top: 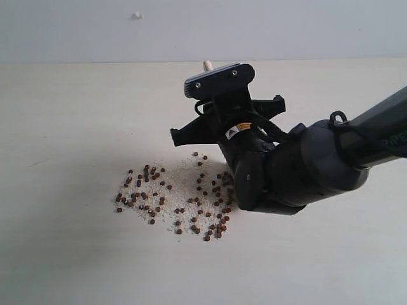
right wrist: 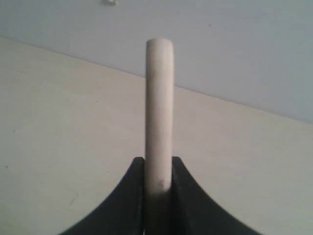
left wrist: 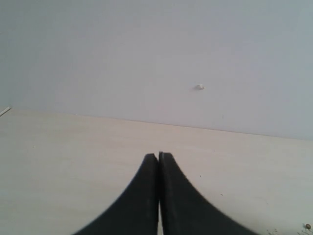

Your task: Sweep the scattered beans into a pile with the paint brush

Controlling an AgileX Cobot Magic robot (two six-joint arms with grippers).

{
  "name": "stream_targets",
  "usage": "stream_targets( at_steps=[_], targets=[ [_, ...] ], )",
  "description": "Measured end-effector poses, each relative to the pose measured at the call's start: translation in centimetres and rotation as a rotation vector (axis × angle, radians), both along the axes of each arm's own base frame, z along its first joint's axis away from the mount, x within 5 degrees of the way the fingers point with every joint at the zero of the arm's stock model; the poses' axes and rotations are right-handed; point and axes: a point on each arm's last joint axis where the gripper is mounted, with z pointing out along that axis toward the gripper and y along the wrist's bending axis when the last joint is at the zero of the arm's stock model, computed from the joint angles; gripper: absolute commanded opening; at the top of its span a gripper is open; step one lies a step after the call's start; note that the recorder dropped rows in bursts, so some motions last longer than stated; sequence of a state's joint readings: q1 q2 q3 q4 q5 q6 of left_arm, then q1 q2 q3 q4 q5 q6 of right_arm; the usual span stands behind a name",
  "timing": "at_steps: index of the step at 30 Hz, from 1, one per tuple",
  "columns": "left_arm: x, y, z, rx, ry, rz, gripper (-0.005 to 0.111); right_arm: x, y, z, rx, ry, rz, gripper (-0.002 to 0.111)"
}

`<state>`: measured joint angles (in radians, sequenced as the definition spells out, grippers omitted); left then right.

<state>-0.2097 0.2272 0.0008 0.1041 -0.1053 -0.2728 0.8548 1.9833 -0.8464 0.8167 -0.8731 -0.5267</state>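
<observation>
The worktop (top: 63, 114) is a pale, cream-coloured flat surface. Directly on it lies a thin patch of white grains (top: 180, 181). The beans (top: 145, 190) are strewn loosely over and around that patch. In the exterior view, one denser cluster sits at the patch's left end and another at its right end. A sparser string runs along its near edge, and a few beans lie just past its far edge.

- The right arm (top: 356, 140) is seen reaching in from the right side, and its wrist (top: 267, 178) is pointed away from the exterior camera.
- The right pincer (right wrist: 159, 164) is closed on the paint brush (right wrist: 159, 98), with one finger (right wrist: 188, 205) pressed on each side.
- The left pincer (left wrist: 159, 157) is held closed, with its fingers (left wrist: 142, 196) touching along their length.
</observation>
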Motion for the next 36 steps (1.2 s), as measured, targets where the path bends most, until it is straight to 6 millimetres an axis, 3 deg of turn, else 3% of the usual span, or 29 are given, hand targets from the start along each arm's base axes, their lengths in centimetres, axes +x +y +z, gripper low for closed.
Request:
stream_targets(
  at_steps=[14, 20, 24, 28, 32, 36],
  targets=[
    [0.0, 0.0, 0.0, 0.0, 0.0, 0.0, 0.0, 1.3, 2.5, 1.4, 0.156, 0.065, 0.006, 0.0],
    [0.0, 0.0, 0.0, 0.0, 0.0, 0.0, 0.0, 1.3, 2.1, 3.7, 0.17, 0.033, -0.01, 0.0],
    [0.0, 0.0, 0.0, 0.0, 0.0, 0.0, 0.0, 1.3, 1.2, 6.2, 0.101, -0.055, -0.051, 0.0],
    [0.0, 0.0, 0.0, 0.0, 0.0, 0.0, 0.0, 1.4, 0.3, 7.0, -0.01, -0.134, -0.115, 0.0],
    [0.0, 0.0, 0.0, 0.0, 0.0, 0.0, 0.0, 1.7, 0.6, 6.1, -0.103, -0.182, -0.097, 0.0],
    [0.0, 0.0, 0.0, 0.0, 0.0, 0.0, 0.0, 2.3, 1.3, 3.4, -0.207, -0.215, -0.017, 0.0]
  ],
)
